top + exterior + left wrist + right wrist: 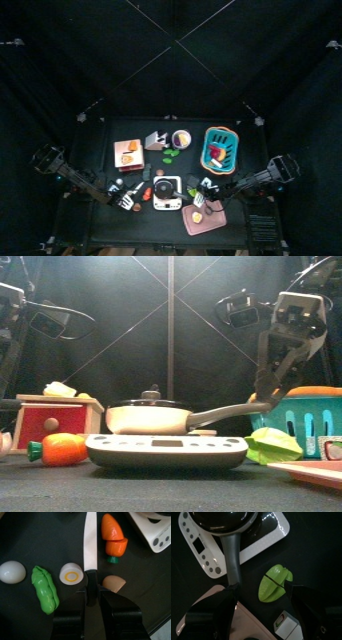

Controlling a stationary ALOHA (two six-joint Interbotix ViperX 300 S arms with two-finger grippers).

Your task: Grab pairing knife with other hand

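The paring knife (90, 542) has a white blade and a black handle. My left gripper (92, 604) is shut on the handle and holds the knife above a carrot (113, 534), a pea pod (43, 589) and a halved egg (71, 573). In the top view the left gripper (134, 191) is left of the cooker (166, 195). My right gripper (261, 612) is open and empty, above the pan's grey handle (234, 562) and a green piece (274, 584). In the top view it (201, 191) sits right of the cooker. The knife is visible at the left of the front view.
A pan (154, 416) sits on the white cooker (167, 451). A pink board (203, 217) lies front right, a teal basket (221, 148) back right, a wooden box (130, 152) back left. A white egg (12, 571) and a brown egg (115, 583) lie near the knife.
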